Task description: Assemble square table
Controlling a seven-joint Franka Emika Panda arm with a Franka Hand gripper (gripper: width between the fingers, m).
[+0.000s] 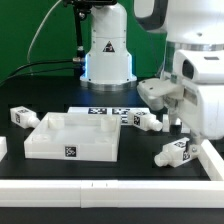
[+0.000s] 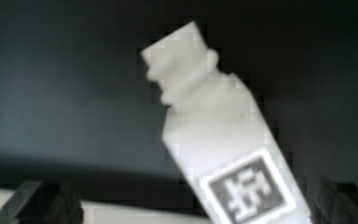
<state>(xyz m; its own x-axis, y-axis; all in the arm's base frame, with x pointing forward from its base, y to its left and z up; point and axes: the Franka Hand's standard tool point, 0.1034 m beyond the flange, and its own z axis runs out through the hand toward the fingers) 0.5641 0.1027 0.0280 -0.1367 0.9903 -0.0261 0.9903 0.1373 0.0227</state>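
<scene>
The white square table top [image 1: 68, 135] lies rim up at the exterior view's left, with a tag on its front wall. One stubby white leg [image 1: 22, 117] lies at the far left, another [image 1: 148, 121] beside the marker board, and a third [image 1: 178, 152] at the front right. My gripper [image 1: 170, 122] hangs low at the right, close to the front right leg. In the wrist view a blurred tagged leg [image 2: 220, 120] lies on the black table, its tagged end reaching between my dark fingertips [image 2: 34, 205]. My gripper [image 2: 194, 208] is open, with gaps on both sides of the leg.
The marker board [image 1: 100, 112] lies flat behind the table top. The robot's base [image 1: 106, 50] stands at the back centre. A white bar [image 1: 100, 186] runs along the table's front edge. My bulky arm [image 1: 198, 75] fills the exterior view's right.
</scene>
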